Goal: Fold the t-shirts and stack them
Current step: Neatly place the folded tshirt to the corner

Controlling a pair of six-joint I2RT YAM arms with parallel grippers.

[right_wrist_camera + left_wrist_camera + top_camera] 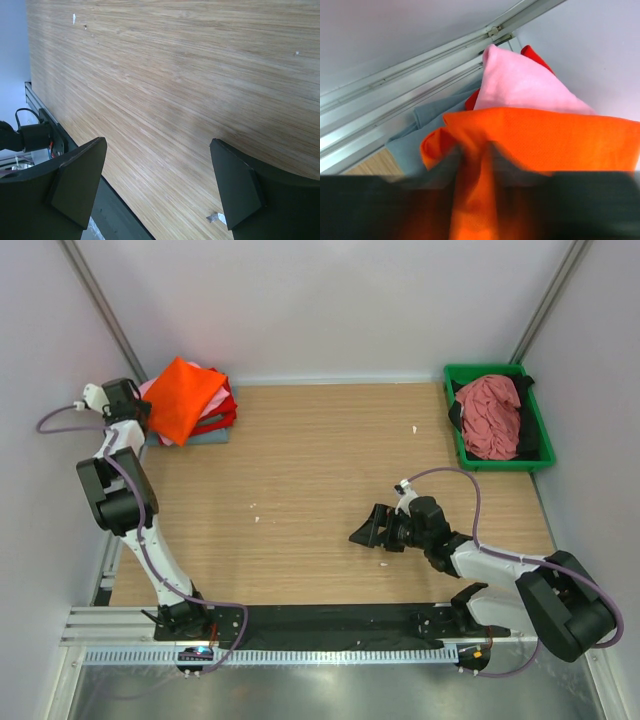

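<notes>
The bright orange t-shirt (185,395) lies on top of a stack at the far left corner, over a light pink tee (520,85), a red tee (224,408) and a grey-blue tee (205,437). My left gripper (148,412) is at the stack's left edge. In the left wrist view it (477,165) is partly open around a fold of the orange t-shirt (545,140), with its blurred fingers close on either side. A dusty rose tee (490,415) lies crumpled over a black one (533,440) in the green tray. My right gripper (365,530) is open and empty over bare wood (160,190).
The green plastic tray (497,368) stands at the far right corner. Grey walls close in the table on the left, back and right. A metal rail (420,65) runs behind the stack. Small white scraps (216,218) lie on the wood.
</notes>
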